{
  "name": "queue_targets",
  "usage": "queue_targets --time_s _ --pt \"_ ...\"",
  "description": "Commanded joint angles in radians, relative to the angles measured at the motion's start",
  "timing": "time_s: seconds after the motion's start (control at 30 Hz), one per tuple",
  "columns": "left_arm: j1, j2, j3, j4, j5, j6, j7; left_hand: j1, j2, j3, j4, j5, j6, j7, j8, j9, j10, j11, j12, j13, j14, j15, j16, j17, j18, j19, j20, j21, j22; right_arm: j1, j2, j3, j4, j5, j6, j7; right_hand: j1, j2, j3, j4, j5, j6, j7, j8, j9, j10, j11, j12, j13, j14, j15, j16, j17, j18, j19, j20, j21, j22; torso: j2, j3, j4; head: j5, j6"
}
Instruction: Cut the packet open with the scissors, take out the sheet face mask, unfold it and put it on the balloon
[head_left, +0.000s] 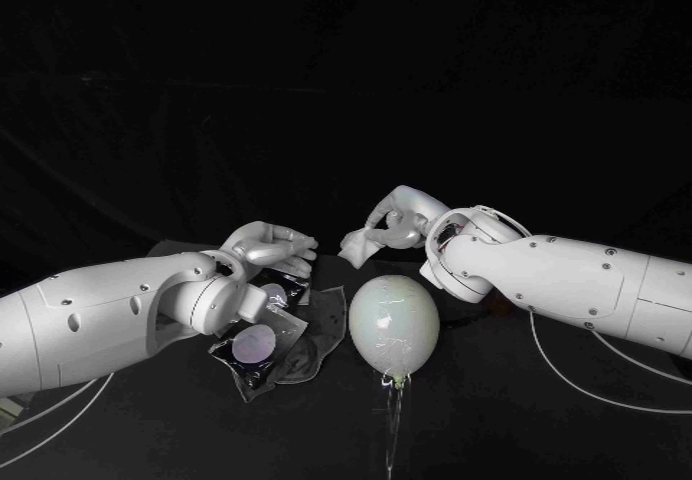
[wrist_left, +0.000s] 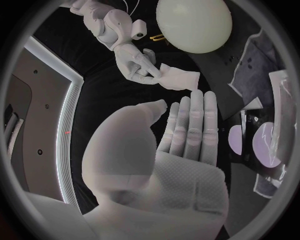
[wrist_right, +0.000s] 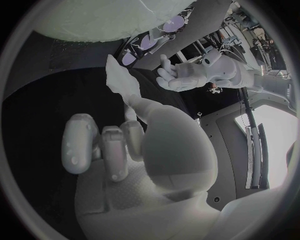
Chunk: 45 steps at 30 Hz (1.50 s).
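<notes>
Since the packet (head_left: 263, 345) lies cut open and flat on the table (head_left: 548, 430) nearest the robot, cutting and extraction are judged complete, and unfolding is the step in hand. Just beside the packet the balloon (head_left: 392, 322) is seen lying, its string (head_left: 389, 420) trailing toward the near edge. Beyond both, the sheet face mask (wrist_left: 180, 78), folded small, is pinched by the right hand (head_left: 392, 228) above the table. The left hand (head_left: 271, 248) is released, fingers straight, near the mask but apart from it. A second grasp on a free edge is called for, then a drawing apart. The balloon is unobstructed, though the packet close beside it could be brushed on the descent.
</notes>
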Motion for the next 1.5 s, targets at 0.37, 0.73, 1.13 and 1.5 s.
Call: queue_targets --time_s 0.37,0.73,1.13,1.5 --pt "-0.019 0.027 0.0 0.012 0.278 0.027 -0.013 -0.034 0.044 -0.033 0.091 0.005 -0.02 0.031 -0.01 -0.003 -0.069 0.036 -0.044 -0.007 -0.105 0.048 -0.163 -0.05 0.007 0.028 0.035 -0.176 -0.116 0.0 0.01 0.001 0.001 -0.023 -0.077 -0.006 0.01 0.002 0.003 -0.007 0.003 0.006 -0.003 0.005 0.004 0.051 -0.02 0.003 0.165 0.104 -0.004 0.004 0.263 -0.01 0.006 -0.003 0.008 0.158 0.001 0.0005 -0.0003 0.002 0.006" --pt "-0.021 0.071 0.008 -0.004 0.365 0.038 0.029 -0.177 0.09 -0.122 0.101 0.004 -0.01 0.037 -0.016 -0.016 -0.067 0.04 -0.042 -0.003 -0.093 0.054 -0.202 -0.072 0.008 0.075 0.039 -0.249 -0.137 0.0 0.014 0.001 0.012 -0.023 -0.081 0.006 0.01 0.002 0.003 -0.007 0.003 0.006 -0.003 0.005 0.004 0.051 -0.02 0.003 0.165 0.104 -0.004 0.004 0.263 -0.01 0.006 -0.003 0.008 0.158 0.001 -0.001 -0.0015 0.003 0.008" --pt "-0.022 0.106 0.012 -0.019 0.416 0.045 0.043 -0.29 0.129 -0.225 0.104 0.005 0.076 0.004 0.02 -0.012 0.035 0.003 -0.004 0.003 0.011 0.015 -0.164 -0.042 0.007 0.172 0.003 -0.278 -0.135 -0.001 0.016 0.001 0.034 -0.036 -0.074 0.02 0.01 0.002 0.003 -0.007 0.003 0.006 -0.004 0.006 0.004 0.051 -0.02 0.002 0.164 0.104 -0.004 0.004 0.263 -0.01 0.005 -0.003 0.006 0.157 0.001 0.0013 -0.001 0.005 0.007" --pt "-0.022 0.111 0.013 -0.026 0.419 0.02 0.01 -0.33 0.163 -0.265 0.104 0.005 0.11 -0.015 0.035 -0.01 0.08 -0.015 0.003 0.004 0.051 -0.002 -0.151 -0.02 0.007 0.215 -0.013 -0.292 -0.134 -0.002 0.007 0.001 0.054 -0.052 -0.078 0.053 0.01 0.002 0.003 -0.008 0.003 0.006 -0.004 0.007 0.004 0.052 -0.02 0.004 0.165 0.104 -0.004 0.004 0.263 -0.01 0.007 -0.003 0.01 0.159 0.0 0.0011 -0.0006 0.006 0.008"
